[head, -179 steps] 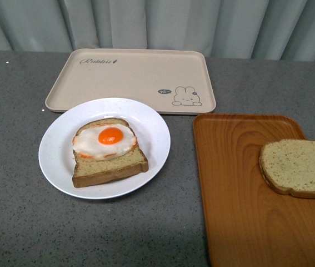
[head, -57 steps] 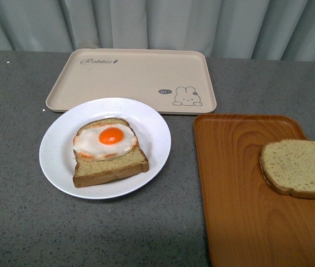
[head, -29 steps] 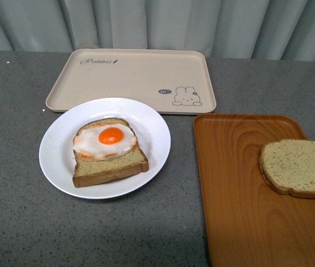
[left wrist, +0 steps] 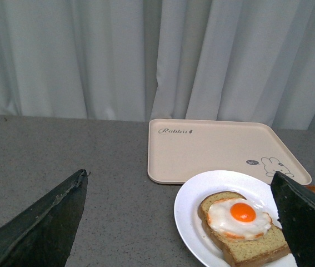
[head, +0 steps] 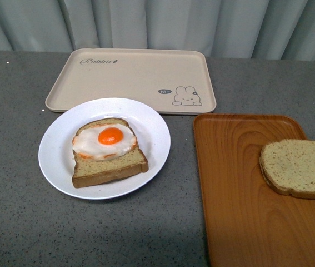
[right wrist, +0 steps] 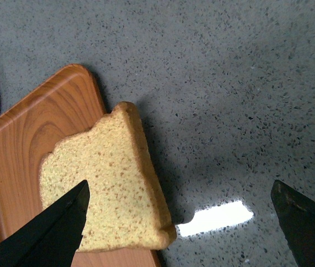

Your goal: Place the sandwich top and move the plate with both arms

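The sandwich top [head: 299, 168], a plain speckled slice, lies on the right side of the orange wood-grain tray [head: 240, 189]. In the right wrist view the sandwich top [right wrist: 107, 189] overhangs that tray's edge. My right gripper [right wrist: 180, 183] hovers above it, open and holding nothing; one finger [right wrist: 51, 233] is over the slice and the other is over the table. The white plate [head: 54, 161] holds a bread slice with a fried egg [head: 108, 150]. My left gripper [left wrist: 179, 175] is open and holding nothing, short of the plate [left wrist: 188, 208]. Neither arm shows in the front view.
A beige rabbit-print tray [head: 129, 78] lies behind the plate, near the curtain. The orange tray [right wrist: 24, 144] sits to the right of the plate, a narrow strip of grey speckled tabletop [head: 182, 183] between them. A bright glare patch [right wrist: 215, 218] lies on the table beside the slice.
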Action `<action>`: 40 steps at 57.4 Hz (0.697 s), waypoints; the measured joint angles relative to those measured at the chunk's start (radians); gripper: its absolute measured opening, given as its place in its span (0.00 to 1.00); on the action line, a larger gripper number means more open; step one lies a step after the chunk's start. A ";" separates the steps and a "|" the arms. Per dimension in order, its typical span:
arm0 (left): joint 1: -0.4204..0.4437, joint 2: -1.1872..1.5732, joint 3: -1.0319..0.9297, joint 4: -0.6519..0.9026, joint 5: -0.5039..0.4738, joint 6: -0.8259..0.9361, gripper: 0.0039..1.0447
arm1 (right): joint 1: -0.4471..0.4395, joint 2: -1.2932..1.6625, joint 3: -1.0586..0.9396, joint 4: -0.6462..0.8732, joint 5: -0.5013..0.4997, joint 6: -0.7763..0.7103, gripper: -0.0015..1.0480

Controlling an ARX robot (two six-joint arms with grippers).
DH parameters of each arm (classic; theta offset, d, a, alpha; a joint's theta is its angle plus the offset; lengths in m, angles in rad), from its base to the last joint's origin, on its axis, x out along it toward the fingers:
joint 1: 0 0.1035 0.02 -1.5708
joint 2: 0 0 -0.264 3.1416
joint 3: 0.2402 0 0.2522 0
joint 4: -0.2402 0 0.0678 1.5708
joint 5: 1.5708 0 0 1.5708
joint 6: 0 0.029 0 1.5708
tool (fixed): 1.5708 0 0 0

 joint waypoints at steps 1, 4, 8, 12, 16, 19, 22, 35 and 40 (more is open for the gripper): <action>0.000 0.000 0.000 0.000 0.000 0.000 0.94 | -0.001 0.023 0.018 -0.012 -0.012 -0.005 0.91; 0.000 0.000 0.000 0.000 0.000 0.000 0.94 | 0.003 0.074 0.059 -0.041 -0.026 -0.023 0.91; 0.000 0.000 0.000 0.000 0.000 0.000 0.94 | 0.018 0.136 0.099 -0.055 -0.056 -0.029 0.91; 0.000 0.000 0.000 0.000 0.000 0.000 0.94 | 0.032 0.176 0.121 -0.047 -0.081 -0.022 0.91; 0.000 0.000 0.000 0.000 0.000 0.000 0.94 | 0.049 0.203 0.137 -0.042 -0.095 -0.015 0.91; 0.000 0.000 0.000 0.000 0.000 0.000 0.94 | 0.063 0.219 0.146 -0.037 -0.103 -0.008 0.91; 0.000 0.000 0.000 0.000 0.000 0.000 0.94 | 0.074 0.232 0.150 -0.031 -0.103 -0.002 0.91; 0.000 0.000 0.000 0.000 0.000 0.000 0.94 | 0.120 0.275 0.159 -0.011 -0.093 0.018 0.91; 0.000 0.000 0.000 0.000 0.000 0.000 0.94 | 0.129 0.283 0.162 -0.011 -0.072 0.021 0.91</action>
